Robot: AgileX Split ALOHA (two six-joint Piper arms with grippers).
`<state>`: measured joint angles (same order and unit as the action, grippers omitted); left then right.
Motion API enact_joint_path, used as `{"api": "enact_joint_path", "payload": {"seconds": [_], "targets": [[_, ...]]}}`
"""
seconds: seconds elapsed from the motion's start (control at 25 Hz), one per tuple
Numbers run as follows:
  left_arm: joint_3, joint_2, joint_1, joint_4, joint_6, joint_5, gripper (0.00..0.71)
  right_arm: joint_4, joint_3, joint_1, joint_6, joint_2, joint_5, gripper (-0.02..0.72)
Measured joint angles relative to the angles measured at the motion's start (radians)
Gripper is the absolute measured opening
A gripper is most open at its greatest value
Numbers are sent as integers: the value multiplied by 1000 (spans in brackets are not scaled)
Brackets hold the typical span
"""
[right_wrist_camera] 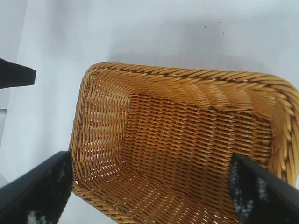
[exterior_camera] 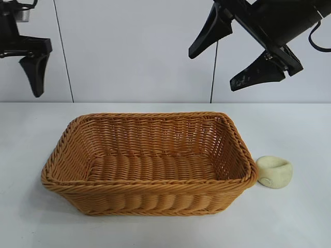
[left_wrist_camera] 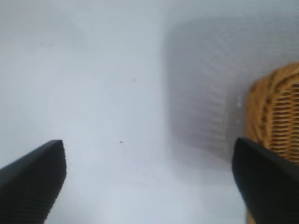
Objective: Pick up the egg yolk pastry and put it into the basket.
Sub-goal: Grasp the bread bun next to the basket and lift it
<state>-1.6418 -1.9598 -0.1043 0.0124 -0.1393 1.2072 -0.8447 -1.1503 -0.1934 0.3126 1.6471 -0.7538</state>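
Note:
The egg yolk pastry [exterior_camera: 274, 171], a small pale cream puck with a dented top, lies on the white table just off the basket's right front corner. The orange-brown wicker basket [exterior_camera: 147, 185] stands mid-table with nothing inside. High above the basket's back right part, my right gripper [exterior_camera: 213, 71] hangs open; in its wrist view the open gripper [right_wrist_camera: 150, 172] looks down into the basket [right_wrist_camera: 187, 74]. The pastry does not show in either wrist view. My left gripper [exterior_camera: 35, 77] is moving high at the far left, open [left_wrist_camera: 148, 154] over bare table, with the basket's edge [left_wrist_camera: 280, 112] beside it.
The white table [exterior_camera: 300, 129] runs to a pale wall with vertical seams behind. A black fingertip of the left arm [right_wrist_camera: 16, 77] shows at the edge of the right wrist view. Bare table lies around the pastry to the right and front.

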Motion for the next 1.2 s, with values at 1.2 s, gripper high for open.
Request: {"api": "enact_joint_path", "payload": {"seconds": [1.2], "targets": [[832, 961, 37, -6, 81, -34, 692, 0, 0, 0, 0, 0, 1, 645]]}}
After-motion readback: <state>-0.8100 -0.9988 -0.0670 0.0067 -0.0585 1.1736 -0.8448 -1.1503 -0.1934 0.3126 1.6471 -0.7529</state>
